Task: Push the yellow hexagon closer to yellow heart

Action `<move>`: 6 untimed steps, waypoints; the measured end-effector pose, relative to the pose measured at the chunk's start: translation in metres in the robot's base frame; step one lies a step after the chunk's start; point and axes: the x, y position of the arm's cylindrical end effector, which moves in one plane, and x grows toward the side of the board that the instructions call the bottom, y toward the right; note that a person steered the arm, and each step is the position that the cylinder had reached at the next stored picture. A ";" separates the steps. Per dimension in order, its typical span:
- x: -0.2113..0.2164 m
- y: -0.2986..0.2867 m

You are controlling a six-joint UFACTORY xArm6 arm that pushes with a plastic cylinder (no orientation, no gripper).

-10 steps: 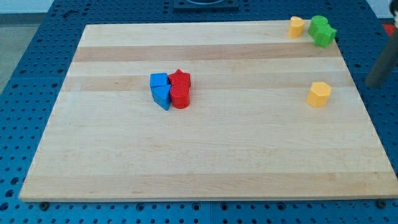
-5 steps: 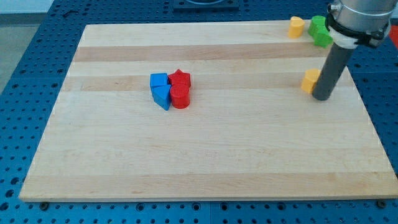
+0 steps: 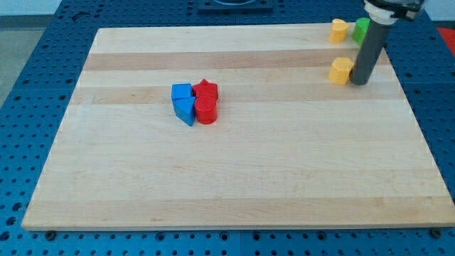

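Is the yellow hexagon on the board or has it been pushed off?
On the board. The yellow hexagon rests on the wooden board near the view's top right, below the yellow heart, with my tip beside it.

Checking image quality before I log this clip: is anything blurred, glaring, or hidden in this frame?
Camera view: lighting is even and soft, with no glare on the pale wooden board. The yellow hexagon block and yellow heart block are sharp. The dark rod hides most of the green blocks, and my tip casts only a faint shadow. The arm's top is cropped.
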 end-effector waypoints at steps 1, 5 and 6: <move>-0.018 0.000; 0.031 -0.046; 0.001 -0.044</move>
